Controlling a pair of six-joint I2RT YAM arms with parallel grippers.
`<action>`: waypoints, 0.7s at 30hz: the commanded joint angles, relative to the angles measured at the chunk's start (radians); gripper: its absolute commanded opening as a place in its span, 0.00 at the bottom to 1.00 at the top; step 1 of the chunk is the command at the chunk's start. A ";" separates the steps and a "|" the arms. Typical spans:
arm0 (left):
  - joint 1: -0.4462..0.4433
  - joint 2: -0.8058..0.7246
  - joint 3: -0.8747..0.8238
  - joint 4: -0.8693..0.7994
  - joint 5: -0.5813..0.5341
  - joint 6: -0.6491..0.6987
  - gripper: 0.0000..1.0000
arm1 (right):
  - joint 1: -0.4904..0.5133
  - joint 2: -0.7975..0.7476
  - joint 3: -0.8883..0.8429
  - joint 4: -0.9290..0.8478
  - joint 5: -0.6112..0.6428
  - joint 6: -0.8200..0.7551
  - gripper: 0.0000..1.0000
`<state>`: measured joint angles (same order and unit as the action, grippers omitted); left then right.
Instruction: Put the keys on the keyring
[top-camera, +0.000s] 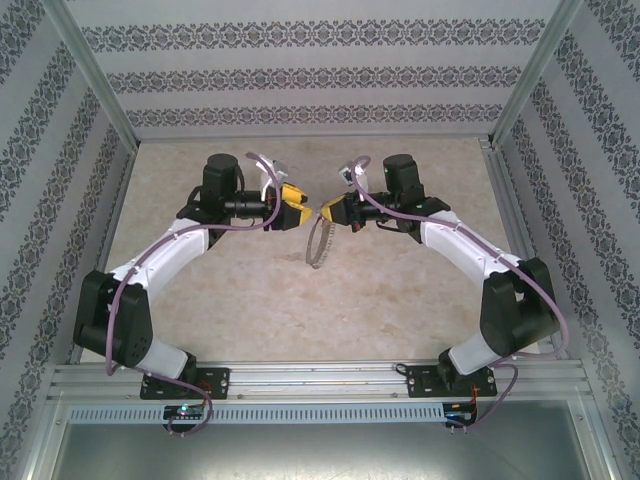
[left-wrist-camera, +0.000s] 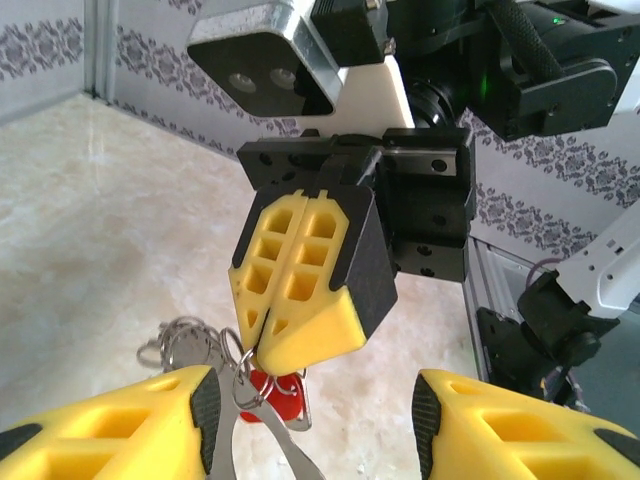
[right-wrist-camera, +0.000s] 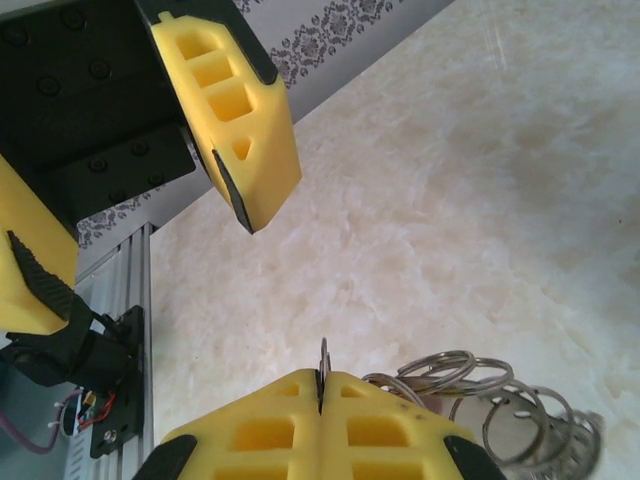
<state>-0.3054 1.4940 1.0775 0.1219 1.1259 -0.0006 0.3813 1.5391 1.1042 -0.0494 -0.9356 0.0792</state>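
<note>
Between parted left fingers: right fingers clenched on keyring; red key dangling just below.

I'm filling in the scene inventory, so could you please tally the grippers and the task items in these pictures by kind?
grippers: 2, the left gripper and the right gripper
keyring: 1
red-headed key: 1
total: 4

Open tabletop all around, left gripper and right gripper nearly touching at centre — keyring hanging at their tips
</note>
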 joint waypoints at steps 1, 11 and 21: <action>0.011 0.030 0.053 -0.123 0.062 0.063 0.54 | -0.006 -0.004 0.027 0.003 -0.077 -0.032 0.00; 0.012 0.067 0.062 -0.105 0.090 0.028 0.48 | -0.005 -0.021 0.004 0.056 -0.109 0.004 0.00; 0.010 0.106 0.062 -0.019 0.098 -0.029 0.46 | 0.005 -0.024 -0.006 0.088 -0.119 0.024 0.00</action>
<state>-0.3054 1.5845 1.1191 0.0418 1.1877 -0.0086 0.3775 1.5410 1.1038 -0.0101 -1.0119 0.1009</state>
